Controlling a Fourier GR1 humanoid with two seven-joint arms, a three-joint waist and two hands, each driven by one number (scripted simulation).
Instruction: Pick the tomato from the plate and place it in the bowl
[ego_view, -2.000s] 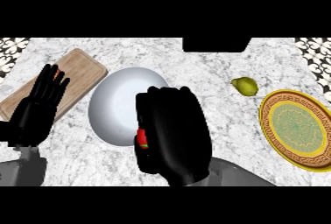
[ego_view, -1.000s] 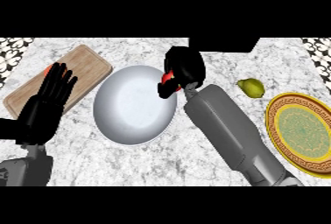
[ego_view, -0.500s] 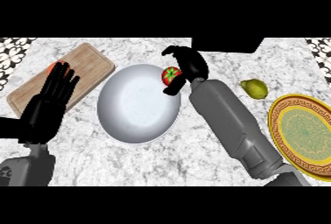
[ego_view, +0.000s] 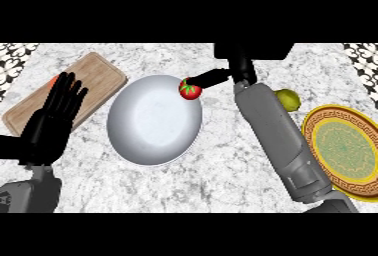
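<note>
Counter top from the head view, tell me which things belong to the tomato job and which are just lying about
Part of the job:
tomato, at the bowl's far rim
white bowl
yellow patterned plate
right hand, by the tomato

Just lying about:
wooden cutting board
yellow-green fruit beside the plate
left hand, open and resting at the view's left

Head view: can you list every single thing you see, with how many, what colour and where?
tomato: one, red with green top, at the bowl's upper right rim
bowl: one, white, centre
cutting board: one, light wood, upper left
plate: one, yellow and green patterned, right edge
lime-like fruit: one, yellow-green, between forearm and plate
counter: one, grey marble
left hand: one, black, open, resting at left
right hand: one, black, beside the tomato
</note>
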